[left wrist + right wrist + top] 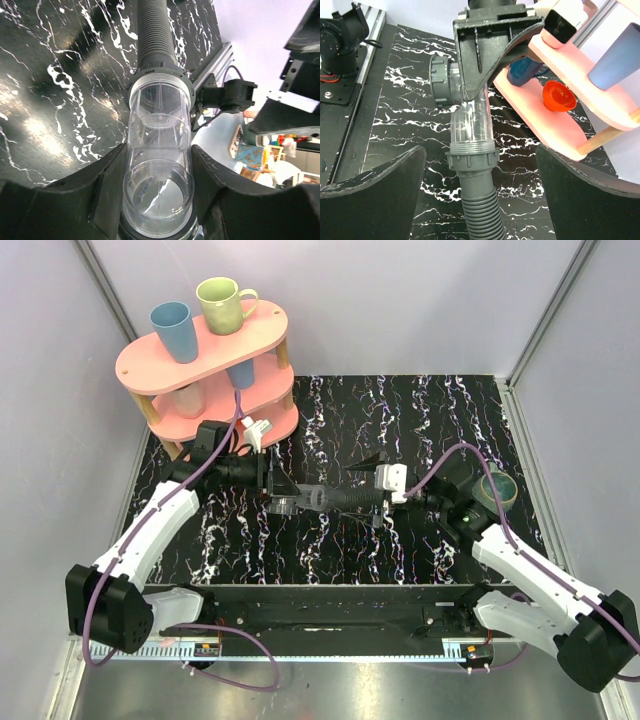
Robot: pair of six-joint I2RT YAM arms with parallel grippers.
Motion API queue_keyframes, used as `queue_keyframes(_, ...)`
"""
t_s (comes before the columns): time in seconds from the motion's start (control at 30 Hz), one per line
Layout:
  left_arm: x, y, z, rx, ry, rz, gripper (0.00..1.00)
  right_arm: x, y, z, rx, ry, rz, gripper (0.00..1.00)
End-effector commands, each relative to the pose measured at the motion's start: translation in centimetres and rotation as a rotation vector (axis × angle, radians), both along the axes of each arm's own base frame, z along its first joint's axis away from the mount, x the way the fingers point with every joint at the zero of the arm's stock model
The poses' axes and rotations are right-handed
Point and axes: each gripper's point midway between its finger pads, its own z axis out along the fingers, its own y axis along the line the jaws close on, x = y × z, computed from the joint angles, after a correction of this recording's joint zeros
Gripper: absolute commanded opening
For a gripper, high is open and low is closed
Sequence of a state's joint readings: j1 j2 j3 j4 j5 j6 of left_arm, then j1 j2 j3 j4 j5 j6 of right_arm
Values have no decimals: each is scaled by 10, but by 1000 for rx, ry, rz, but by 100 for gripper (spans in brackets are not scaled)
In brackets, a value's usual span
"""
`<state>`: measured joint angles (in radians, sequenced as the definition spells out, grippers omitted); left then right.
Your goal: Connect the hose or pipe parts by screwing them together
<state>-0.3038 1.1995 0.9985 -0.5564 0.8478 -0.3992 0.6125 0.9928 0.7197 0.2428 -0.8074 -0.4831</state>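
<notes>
Over black marbled tabletop (330,410), left fingers (107,192) clamp the clear fitting (159,150); right fingers (375,195) gape astride the hose (480,212).

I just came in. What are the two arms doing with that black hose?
The left gripper is shut on the clear fitting. The fitting's far end sits in the grey collar of the black ribbed hose, so the parts look joined; how tightly, I cannot tell. The right gripper is open, with its fingers on either side of the hose and not touching it.
</notes>
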Motion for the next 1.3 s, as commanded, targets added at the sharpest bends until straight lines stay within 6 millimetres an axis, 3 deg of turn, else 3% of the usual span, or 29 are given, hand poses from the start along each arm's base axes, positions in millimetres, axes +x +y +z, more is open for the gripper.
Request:
queue_keyframes(0.0, -5, -9, 38, -117, 79, -11, 0, 2, 0, -7, -12, -64, 5, 98)
queue_keyframes(0.33, -5, -15, 62, -193, 138, -4, 0, 13, 28, -44, -110, -58, 20, 98)
queue_keyframes(0.57, -7, -18, 68, -241, 152, -13, 0, 16, 50, -51, -125, -51, 54, 96)
queue_keyframes(0.8, -4, -19, 64, -247, 147, -13, 0, 5, 62, -48, -97, 7, 124, 90)
queue_keyframes(0.9, -2, -20, 67, -263, 91, -31, 0, 4, 66, -47, -87, 71, 133, 77)
queue_keyframes(0.97, -1, -20, 74, -278, -13, -66, 0, 5, 69, -41, -74, 114, 128, 40)
queue_keyframes(1.0, -2, -20, 78, -281, -56, -84, 0, 5, 69, -39, -66, 153, 119, 28)
queue_keyframes(1.07, -7, -20, 81, -281, -106, -128, 16, 3, 69, -30, -49, 169, 124, 9)
queue_keyframes(1.13, -11, -19, 81, -270, -102, -161, 37, 4, 68, -23, -33, 186, 114, 0)
queue_keyframes(1.27, -10, -14, 73, -199, -110, -144, 51, 13, 62, -17, -11, 209, 58, 0)
